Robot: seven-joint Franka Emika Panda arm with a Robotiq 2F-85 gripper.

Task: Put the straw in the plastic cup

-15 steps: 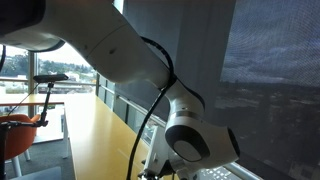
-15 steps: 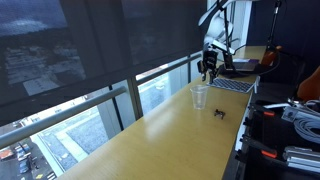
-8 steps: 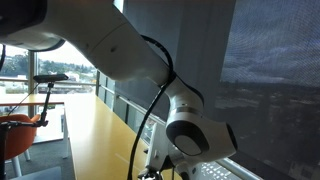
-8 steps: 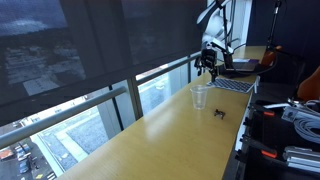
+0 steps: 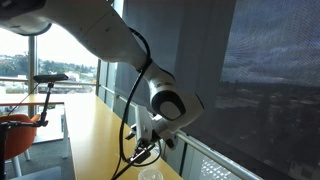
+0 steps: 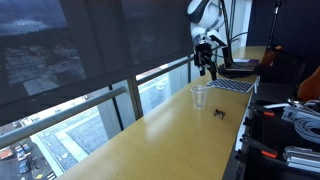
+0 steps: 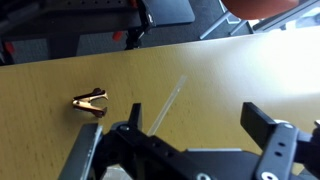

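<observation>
The small translucent plastic cup (image 6: 200, 96) stands upright on the long yellow table (image 6: 150, 140); only its rim (image 5: 150, 175) shows at the bottom edge of an exterior view. My gripper (image 6: 206, 70) hangs just above the cup, open, with nothing between its fingers. In the wrist view the clear straw (image 7: 170, 102) slants across the tabletop beside the left fingertip (image 7: 133, 113) of the gripper (image 7: 197, 120). Its lower end is hidden behind the gripper body, so I cannot see whether it rests in the cup.
A small staple remover (image 6: 220, 112) lies on the table near the cup, also visible in the wrist view (image 7: 90, 103). A laptop (image 6: 233, 85) sits past the cup at the table's far end. Window glass runs along one long side of the table.
The jaws have gone from partly closed to wide open. The arm has swung and lifted slightly above the cup.
</observation>
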